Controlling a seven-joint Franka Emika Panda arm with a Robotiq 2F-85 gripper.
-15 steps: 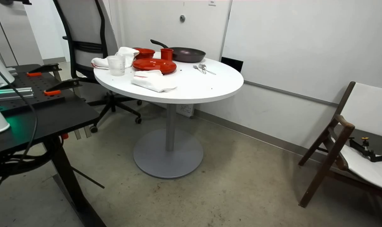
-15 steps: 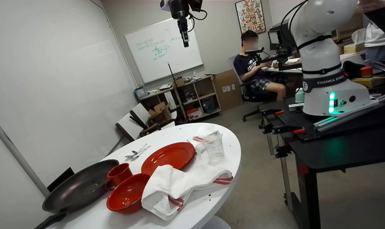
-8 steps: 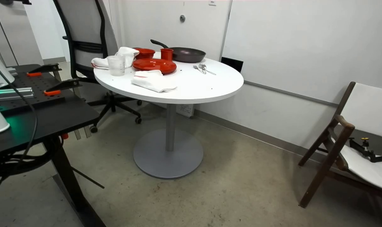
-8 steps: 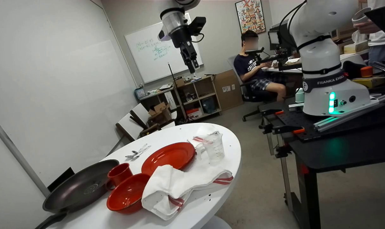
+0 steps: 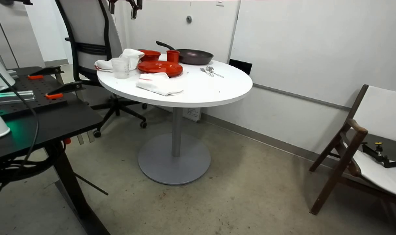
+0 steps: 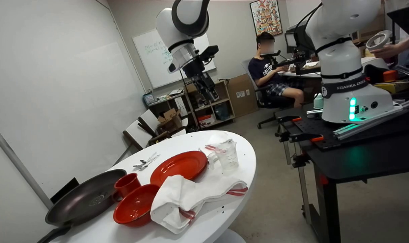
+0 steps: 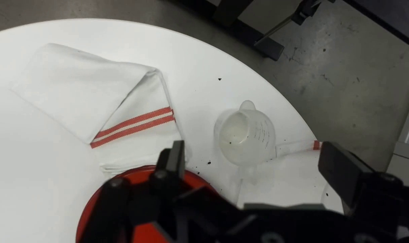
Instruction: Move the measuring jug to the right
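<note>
Plastic, translucent measuring jug [image 7: 253, 138] stands right of centre in wrist view, end effector [image 7: 253, 148] higher up, spread wide and empty; jug's likely light, so off-centre descent could tip it, or snag the white red-striped cloth towel [image 7: 282, 185] just beside it, lower right.

In an exterior view: measuring jug [image 5: 120, 68] near left edge of table [image 5: 214, 88], left of plate [image 5: 160, 67]. Front cloth [image 5: 158, 85] lies before plate, back cloth [image 5: 133, 57] behind jug. Bowl [image 5: 150, 55] behind plate. Mug [image 5: 173, 56] between bowl and pan [image 5: 195, 57], both exterior views. Pan back right of plate, handle [image 5: 165, 45] toward back left. Cutlery [image 5: 210, 69] right of plate, in front of pan. Gripper [image 5: 122, 13] above table, well apart from things on it. Wrist view: jug between the two cloths. Office chair [image 5: 88, 29] behind table's left side; armchair [image 5: 381, 176] well apart, to the right.
</note>
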